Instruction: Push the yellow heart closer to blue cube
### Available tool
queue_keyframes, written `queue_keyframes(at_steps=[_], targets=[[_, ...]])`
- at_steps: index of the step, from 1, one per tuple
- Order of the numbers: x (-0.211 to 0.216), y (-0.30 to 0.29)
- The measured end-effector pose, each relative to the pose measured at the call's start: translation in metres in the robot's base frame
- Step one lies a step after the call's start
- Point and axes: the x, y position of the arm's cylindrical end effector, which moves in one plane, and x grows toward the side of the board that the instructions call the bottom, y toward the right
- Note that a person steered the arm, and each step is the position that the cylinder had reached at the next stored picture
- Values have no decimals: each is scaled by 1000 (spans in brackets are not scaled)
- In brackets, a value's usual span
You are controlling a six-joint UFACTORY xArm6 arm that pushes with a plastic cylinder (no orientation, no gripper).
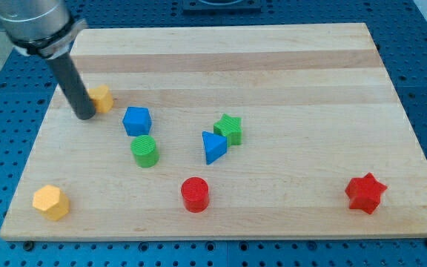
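currently my tip (84, 116) sits at the far left of the worktop (288, 59), touching or nearly touching the left side of the yellow heart (101, 98). the rod hides part of that block, so its heart shape is hard to confirm; it reads as a small yellow-orange piece. no jaws on this rig, only the straight rod, so nothing spreads or pinches.

the blue cube (136, 121) lies just right of the heart and slightly nearer, close but apart. placement makes sense: tip on the heart's left, cube on the opposite side, so a push rightward and a little nearer should shrink the gap. judgement: contact stage, push barely begun.

other blocks: green cylinder (145, 150) just near of the cube, blue triangle (213, 147) and green star (229, 129) touching at centre, red cylinder (195, 194) nearer, red star (365, 193) near right, yellow hexagon (51, 202) near left.

risk: an off-centre push could spin the heart past the cube.
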Motion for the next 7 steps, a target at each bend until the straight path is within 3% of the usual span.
queue_keyframes(at_steps=[1, 3, 5, 7], targets=[[-27, -1], [-77, -61], [-78, 2], [-78, 2]])
